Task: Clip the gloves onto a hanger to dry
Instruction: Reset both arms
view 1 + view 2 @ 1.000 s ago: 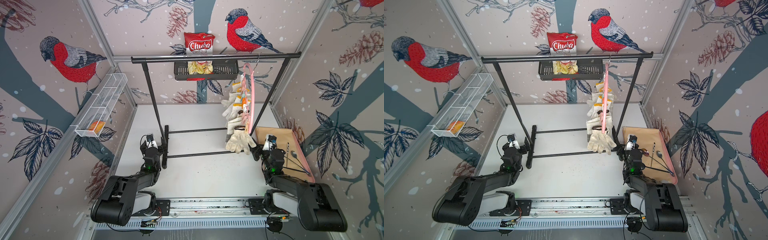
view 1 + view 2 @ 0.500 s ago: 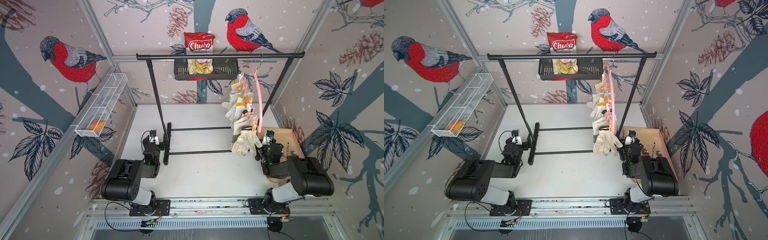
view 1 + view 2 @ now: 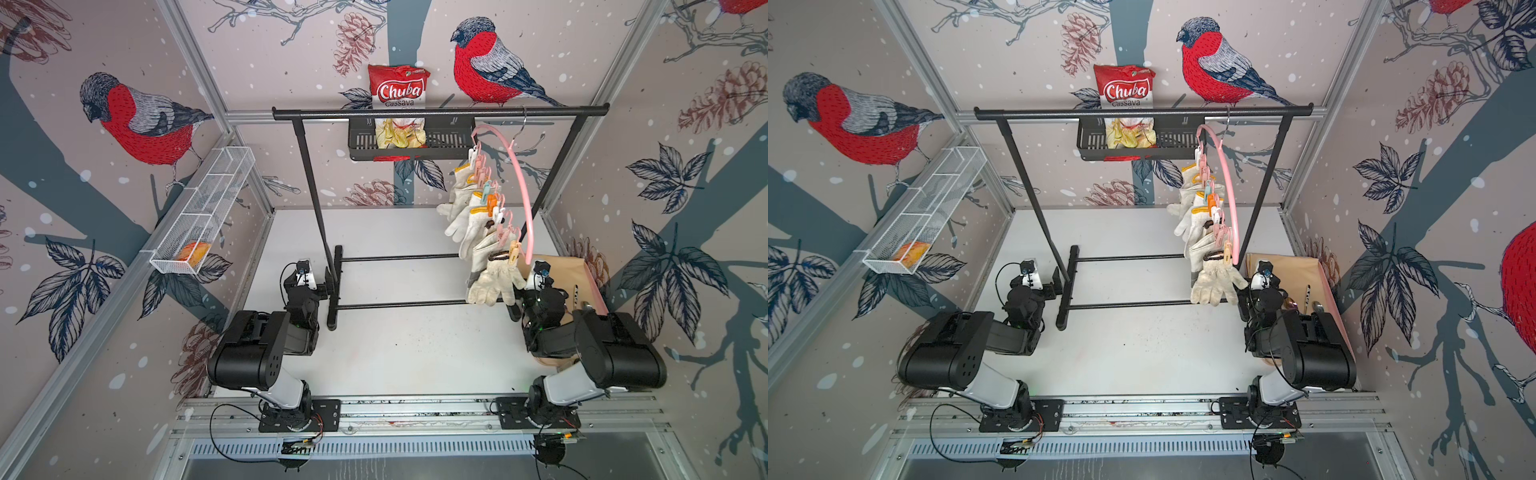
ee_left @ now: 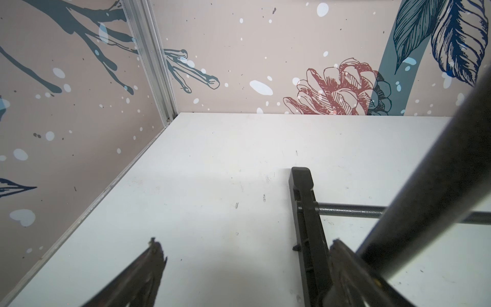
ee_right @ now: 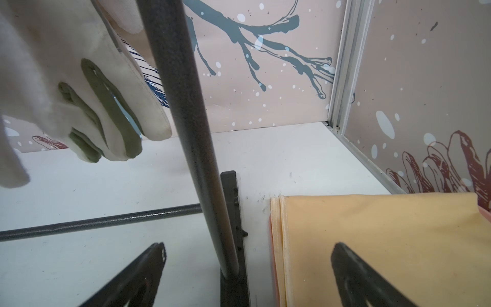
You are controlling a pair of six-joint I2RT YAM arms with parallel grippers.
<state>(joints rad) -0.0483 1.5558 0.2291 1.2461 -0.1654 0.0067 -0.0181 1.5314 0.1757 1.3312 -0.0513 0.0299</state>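
My left gripper [image 4: 247, 247] was spread wide, empty, near rack [image 3: 316, 208] foot. My right gripper [image 5: 248, 247] was spread, empty, near other foot. Gloves [image 3: 492, 282] hung clipped on hanger [image 3: 521, 195], hooked on rack rail.

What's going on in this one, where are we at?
The gloves hang clipped in a row on the pink hanger, which hooks over the black rack. Neither arm is handling anything. The left end effector and right end effector are both open and empty, sitting low by the rack's feet. The clipping looks finished.
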